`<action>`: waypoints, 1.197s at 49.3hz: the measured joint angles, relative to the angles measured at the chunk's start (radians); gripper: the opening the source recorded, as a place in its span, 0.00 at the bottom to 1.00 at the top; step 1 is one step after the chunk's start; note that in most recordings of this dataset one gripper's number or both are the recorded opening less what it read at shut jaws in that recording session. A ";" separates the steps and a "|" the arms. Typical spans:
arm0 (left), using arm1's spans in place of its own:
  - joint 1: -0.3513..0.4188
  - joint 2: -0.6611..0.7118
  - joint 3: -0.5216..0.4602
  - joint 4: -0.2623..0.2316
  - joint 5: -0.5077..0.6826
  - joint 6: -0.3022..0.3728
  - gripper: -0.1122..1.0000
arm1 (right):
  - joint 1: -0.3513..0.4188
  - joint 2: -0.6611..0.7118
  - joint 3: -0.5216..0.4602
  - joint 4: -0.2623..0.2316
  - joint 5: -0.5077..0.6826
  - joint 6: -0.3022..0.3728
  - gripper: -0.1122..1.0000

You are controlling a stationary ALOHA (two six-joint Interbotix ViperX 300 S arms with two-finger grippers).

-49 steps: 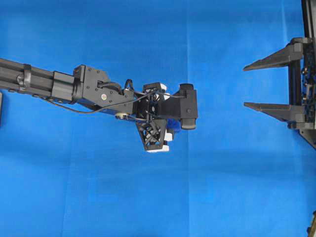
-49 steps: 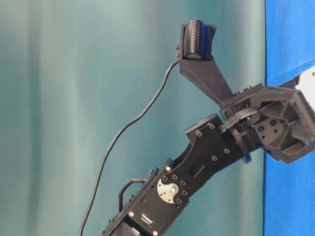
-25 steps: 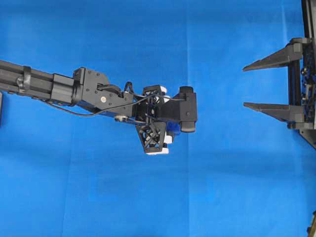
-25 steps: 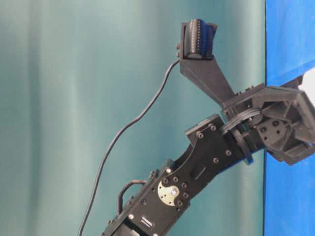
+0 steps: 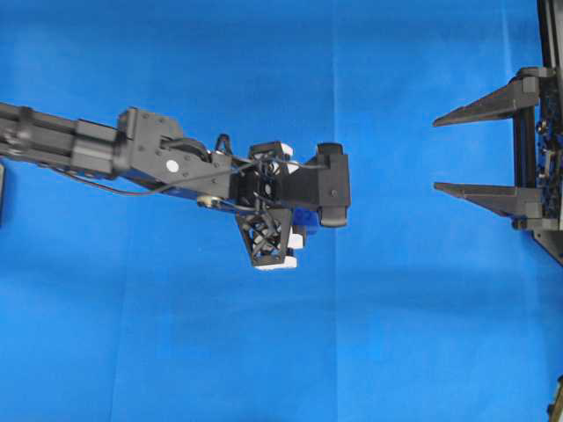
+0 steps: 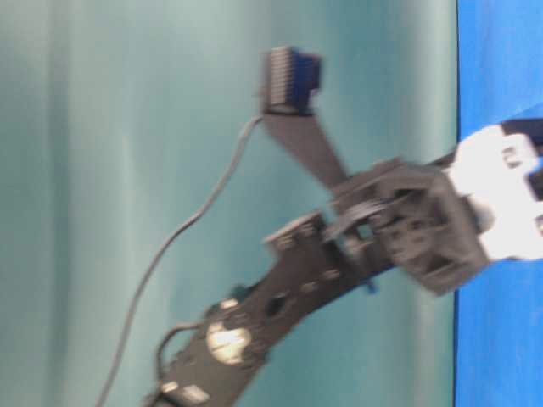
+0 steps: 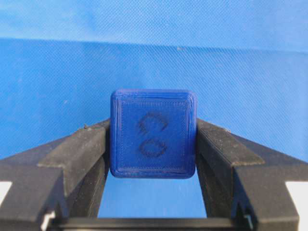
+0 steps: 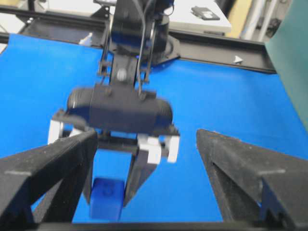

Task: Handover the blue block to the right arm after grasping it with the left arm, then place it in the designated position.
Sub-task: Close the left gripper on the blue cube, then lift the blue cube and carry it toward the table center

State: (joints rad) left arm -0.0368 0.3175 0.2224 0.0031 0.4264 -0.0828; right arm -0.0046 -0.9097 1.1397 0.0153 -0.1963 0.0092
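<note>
- Gripping firmly, the left gripper (image 7: 153, 144) has the blue block (image 7: 153, 139) clamped between its two black fingers (image 7: 77, 154), the marked face turned squarely toward the wrist camera.
- From the right wrist view the block (image 8: 107, 199) hangs at the fingertips, and whether it clears the blue cloth (image 8: 231, 101) or sits on it I cannot tell from here.
- Overhead, the left arm (image 5: 158, 163) stretches across the cloth (image 5: 176, 334) from the left edge; the block is almost wholly hidden beneath its wrist camera.
- Over on the right, the right gripper (image 5: 449, 149) waits with its jaws spread wide and nothing between them, well apart from the left one.
- My read: the grasp is made, and the carry toward the handover is the step in hand.
- To do it well, hold the clamp steady; the block is pinched on two side faces only, so a jolt could twist it.
- Bring the block level with the waiting jaws and present the two free faces to them.
- The table-level view is blurred, so go smoothly.
- Let the right jaws close fully on the block before the left ones part.
</note>
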 measured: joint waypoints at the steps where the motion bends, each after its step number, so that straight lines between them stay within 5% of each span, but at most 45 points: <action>1: 0.000 -0.011 0.000 0.000 0.006 -0.002 0.51 | 0.000 0.000 0.000 0.000 0.000 0.000 0.97; 22: -0.003 -0.198 -0.055 0.000 0.175 0.002 0.51 | 0.000 0.000 0.000 0.000 -0.002 0.000 0.97; 59: -0.005 -0.245 -0.262 0.014 0.394 0.023 0.51 | 0.000 0.000 0.000 0.000 0.000 -0.002 0.97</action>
State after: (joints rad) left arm -0.0414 0.0721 -0.0399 0.0169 0.8207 -0.0598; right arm -0.0046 -0.9097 1.1397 0.0153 -0.1963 0.0077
